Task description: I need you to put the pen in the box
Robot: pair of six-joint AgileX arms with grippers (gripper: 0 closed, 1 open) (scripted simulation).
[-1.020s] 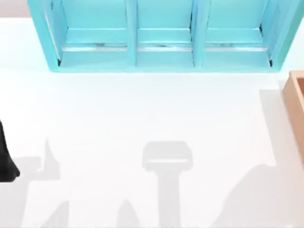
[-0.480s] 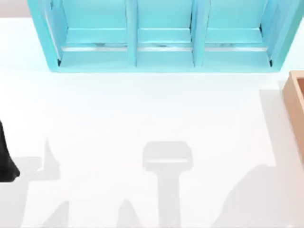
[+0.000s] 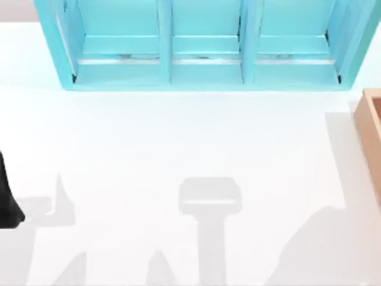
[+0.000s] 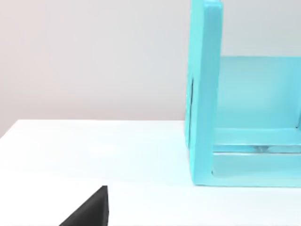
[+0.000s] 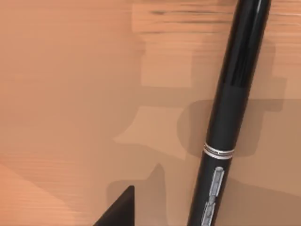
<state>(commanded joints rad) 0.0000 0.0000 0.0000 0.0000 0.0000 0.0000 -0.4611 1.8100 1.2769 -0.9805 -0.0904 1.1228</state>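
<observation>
— Where is the pen?

— In the right wrist view the pen (image 5: 230,117) lies against a tan, wood-grained surface, the same colour as the box (image 3: 370,134) that sits at the table's right edge in the top view. Whether it touches that surface or hangs just above it cannot be told; it throws a soft shadow beside itself.

— Which way does it run?

— Its long axis crosses the wrist picture as a steep diagonal. The barrel is slim, round and glossy black, with a thin silvery band at mid-length and a silvery-grey clip lying along the body past that band.

— And the jaws?

— A black wedge (image 5: 117,209) of the right gripper juts in beside the pen, apart from it. How far the jaws stand open cannot be told, nor whether they hold anything. The left arm (image 3: 7,199) sits at the table's left edge, its dark tip (image 4: 89,209) low over the white table (image 3: 178,143); its jaws cannot be judged either.

— What else stands there?

— A teal shelf unit (image 3: 202,44) with three compartments and flat, thick panels along the table's far edge.
</observation>
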